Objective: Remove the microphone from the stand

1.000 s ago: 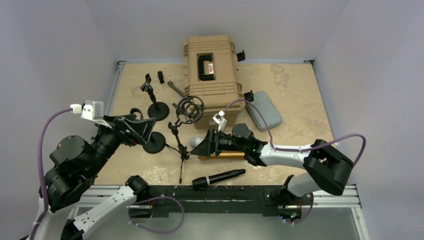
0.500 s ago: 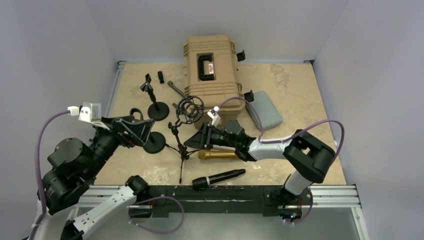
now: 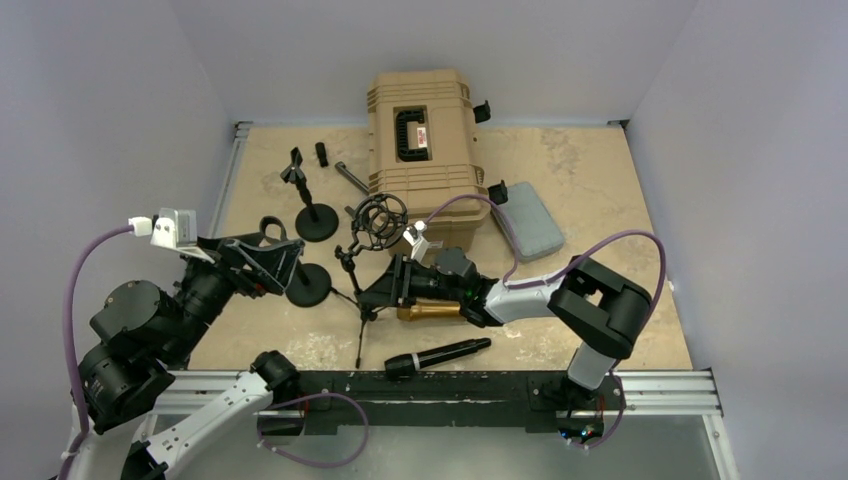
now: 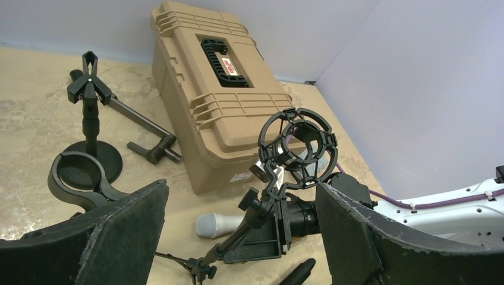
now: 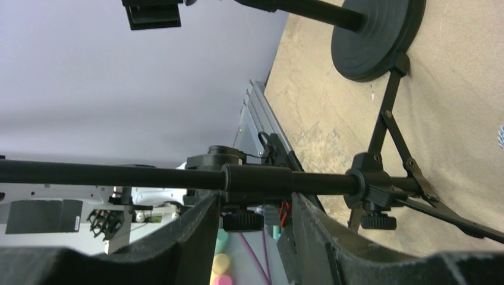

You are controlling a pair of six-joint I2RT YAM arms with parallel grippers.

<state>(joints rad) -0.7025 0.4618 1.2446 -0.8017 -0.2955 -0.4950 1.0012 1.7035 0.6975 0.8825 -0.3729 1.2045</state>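
The right gripper had slid left off the gold microphone, which lay on the table, its jaws spread at the stand pole. The cradle sat empty, so removal looked done. The left gripper hung spread.

I work over a beige, marbled counter, closed in by plain lavender-grey walls: the left wall, the far wall and the right wall. A silver metal rail runs along the counter's near edge. The light is soft and even, and the shadows are faint.
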